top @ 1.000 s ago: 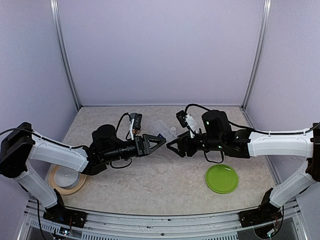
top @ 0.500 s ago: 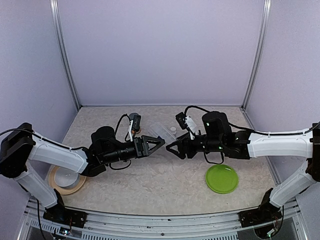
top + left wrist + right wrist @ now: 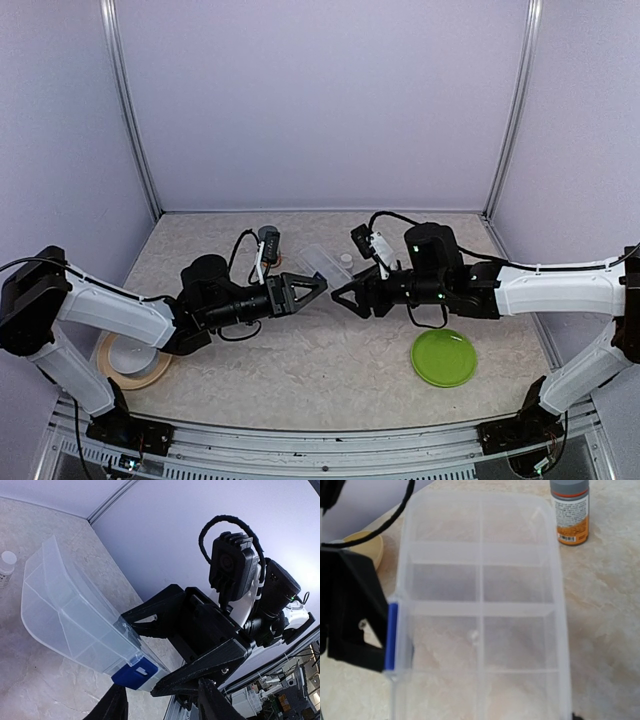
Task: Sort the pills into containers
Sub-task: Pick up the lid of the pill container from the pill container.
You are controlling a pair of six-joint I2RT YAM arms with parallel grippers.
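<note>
A clear compartment box (image 3: 322, 258) with a blue latch (image 3: 135, 672) hangs tilted above the table's middle. My right gripper (image 3: 342, 298) is shut on its latch end, and its black fingers (image 3: 210, 660) bracket that end in the left wrist view. My left gripper (image 3: 314, 290) faces it, open, with its fingers (image 3: 112, 705) just short of the latch. The gray-capped bottle (image 3: 268, 243) (image 3: 570, 512) stands behind the left arm. Beside the box stands the small white-capped vial (image 3: 345, 260) (image 3: 6, 565). No pills show in the compartments I can see.
A flat green plate (image 3: 444, 357) lies at the front right. A white bowl on a tan plate (image 3: 135, 357) sits at the front left, under the left arm. Booth walls and metal posts close in the sides and back.
My left gripper's jaws have narrowed and it has edged a little away from the box's latch end. The right gripper and the box have hardly moved.
</note>
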